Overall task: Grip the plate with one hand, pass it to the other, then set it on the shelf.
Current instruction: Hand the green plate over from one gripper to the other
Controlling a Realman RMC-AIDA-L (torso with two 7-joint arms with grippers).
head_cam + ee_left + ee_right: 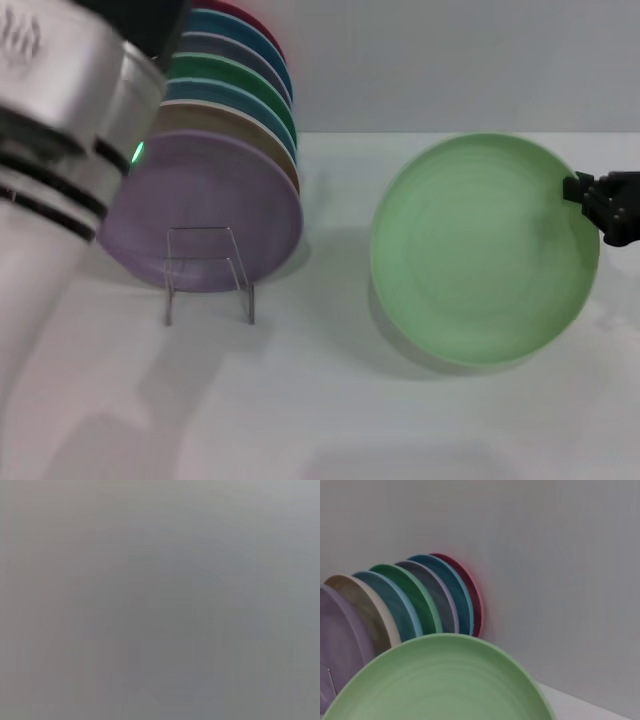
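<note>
Over on our right in the head view, our right gripper (585,195) comes in from the edge of the picture and has its black fingers clamped on the right rim of the plate (485,250), which hangs tilted above the white table (330,400) with its shadow beneath it. Well apart from it, to our left, the shelf (208,272) stands on the table, its wire front loop bare, with a lilac plate (200,205) leaning behind it and a row of coloured plates (245,75) stacked on edge farther back towards the wall. Our left arm (60,130) fills the upper left corner, silver-grey with black bands and a green light; we cannot tell how its fingers stand. Our left wrist view is a blank grey blur. From the right wrist, we see the plate (445,680) close below the camera, and beyond it the same row of coloured plates (435,595) against the wall.
</note>
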